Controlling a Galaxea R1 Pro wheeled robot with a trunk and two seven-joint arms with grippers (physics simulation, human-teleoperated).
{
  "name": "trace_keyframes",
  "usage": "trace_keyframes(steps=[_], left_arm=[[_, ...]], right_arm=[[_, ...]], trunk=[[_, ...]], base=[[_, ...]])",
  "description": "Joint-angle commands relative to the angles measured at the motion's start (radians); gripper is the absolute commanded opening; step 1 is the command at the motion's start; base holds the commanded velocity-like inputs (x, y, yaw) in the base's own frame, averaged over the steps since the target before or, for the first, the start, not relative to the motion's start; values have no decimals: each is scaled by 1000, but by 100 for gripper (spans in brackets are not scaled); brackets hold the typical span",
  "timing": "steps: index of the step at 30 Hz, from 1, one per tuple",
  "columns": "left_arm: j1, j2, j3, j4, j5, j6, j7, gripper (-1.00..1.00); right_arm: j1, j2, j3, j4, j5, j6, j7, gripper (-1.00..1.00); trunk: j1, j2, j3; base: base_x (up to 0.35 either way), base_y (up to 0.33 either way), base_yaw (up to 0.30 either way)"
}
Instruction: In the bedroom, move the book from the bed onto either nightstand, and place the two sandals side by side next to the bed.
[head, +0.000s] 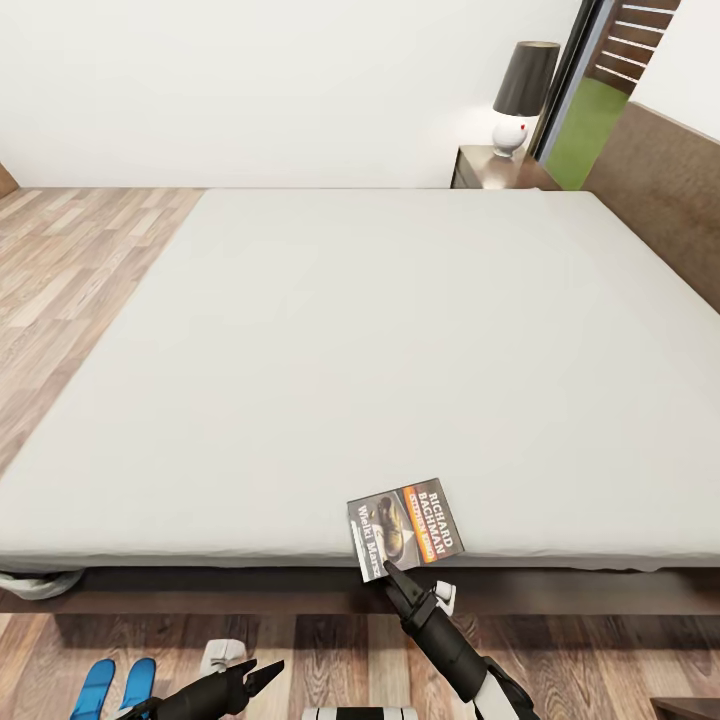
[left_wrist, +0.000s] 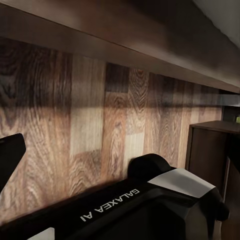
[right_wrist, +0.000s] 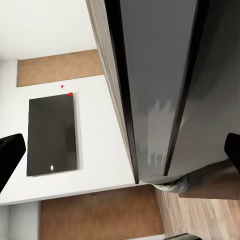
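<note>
Nearest the camera, over the wood-plank floor (head: 330, 640), the left end effector (head: 262, 677) hangs low with its jaws wide open and empty, the two sandals (head: 115, 688) lying side by side on the floor to its left. The right end effector (head: 392, 578) reaches up to the near edge of the bed (head: 300, 340), its tip at the book (head: 405, 527), though whether it grips cannot be told. The book overhangs the mattress's near edge; a nightstand (head: 500, 168) with a lamp (head: 520, 95) stands at the far right.

1 bed (head: 300, 350), 1 book (head: 405, 528), 2 sandals (head: 115, 687), 1 lamp (head: 520, 95)
</note>
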Motion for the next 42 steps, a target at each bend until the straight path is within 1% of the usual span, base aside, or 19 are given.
trace_keyframes(steps=[1, 34, 35, 42], left_arm=[[0, 0, -2, 1, 5, -1, -3, 100], [0, 0, -2, 1, 4, -1, -4, 100], [0, 0, -2, 1, 4, -1, -4, 100], [0, 0, -3, 1, 4, -1, -4, 100]], right_arm=[[0, 1, -4, 0, -1, 10, 3, 100], [0, 0, -4, -1, -1, 11, 4, 100], [0, 0, -4, -1, -1, 11, 4, -100], [0, 0, -4, -1, -1, 11, 3, -100]], trunk=[[0, 0, -1], [0, 0, -1], [0, 0, -1], [0, 0, -1]], base=[[0, 0, 0], [10, 0, 0], [0, 0, 0], [0, 0, 0]])
